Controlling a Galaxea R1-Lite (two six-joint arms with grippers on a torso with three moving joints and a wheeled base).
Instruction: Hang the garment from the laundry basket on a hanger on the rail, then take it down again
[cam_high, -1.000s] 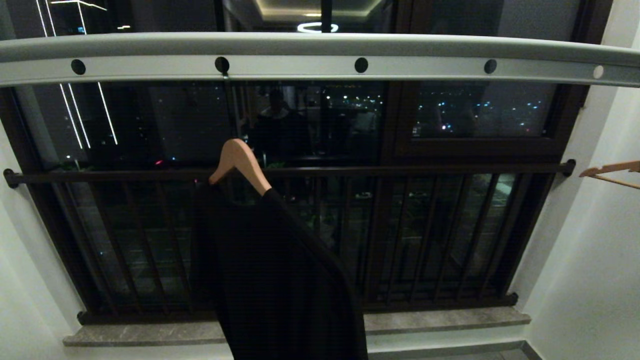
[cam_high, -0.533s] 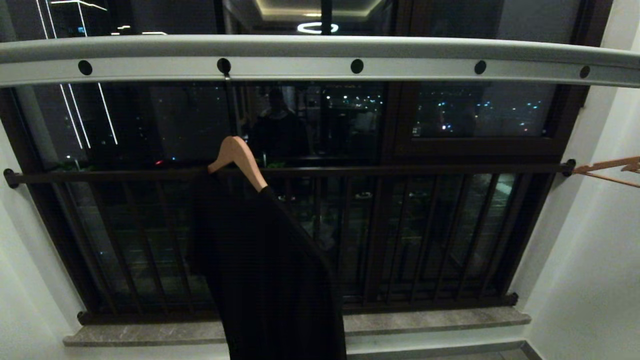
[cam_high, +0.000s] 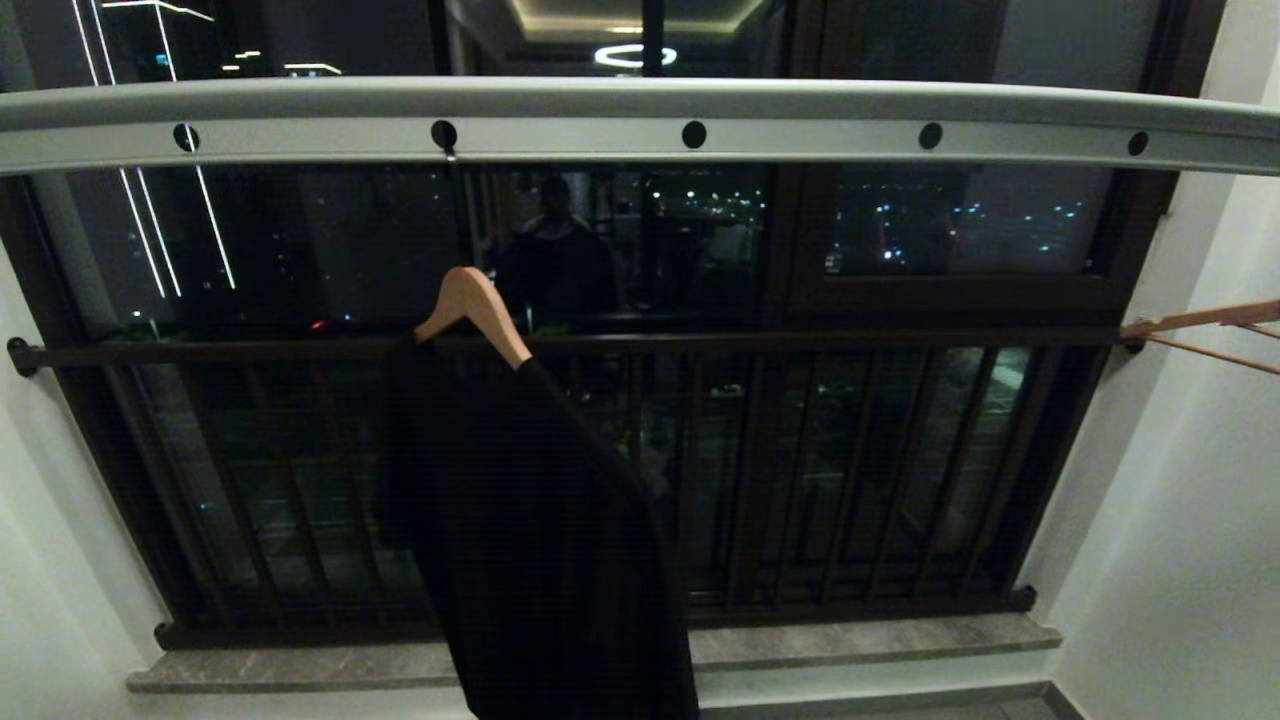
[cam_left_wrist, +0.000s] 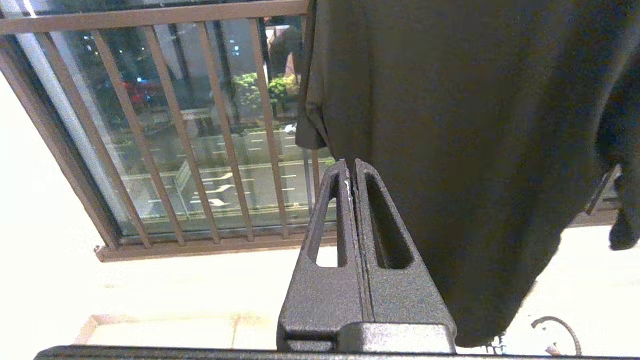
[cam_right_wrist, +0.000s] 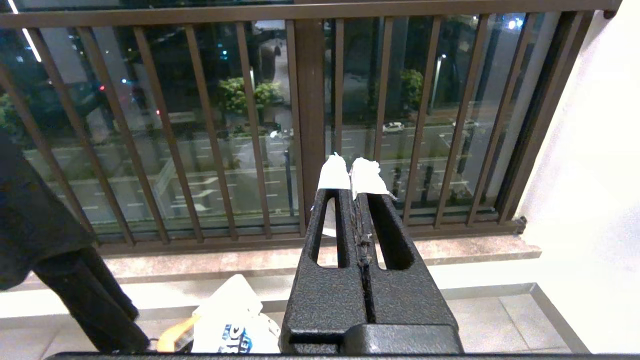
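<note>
A black garment (cam_high: 545, 540) hangs on a wooden hanger (cam_high: 472, 303). The hanger's hook sits in a hole of the silver-grey rail (cam_high: 800, 135) across the top of the head view. Neither gripper shows in that view. My left gripper (cam_left_wrist: 350, 166) is shut and empty, its tips just short of the garment (cam_left_wrist: 450, 150), beside the sleeve. My right gripper (cam_right_wrist: 354, 172), white tape on its tips, is shut and empty; it points at the window bars, with the garment (cam_right_wrist: 35, 225) off to one side. I cannot make out the laundry basket.
Dark brown window-guard bars (cam_high: 800, 340) stand behind the garment above a stone sill (cam_high: 900, 640). A second wooden hanger (cam_high: 1200, 325) juts in at the right by the white wall. A white printed bag (cam_right_wrist: 230, 320) lies on the floor. A thin dark loop (cam_left_wrist: 556, 322) lies near the garment's hem.
The garment has swung slightly and its lower part looks narrower. The hanger at the right has reached further into view. The rail's holes have drawn closer together.
</note>
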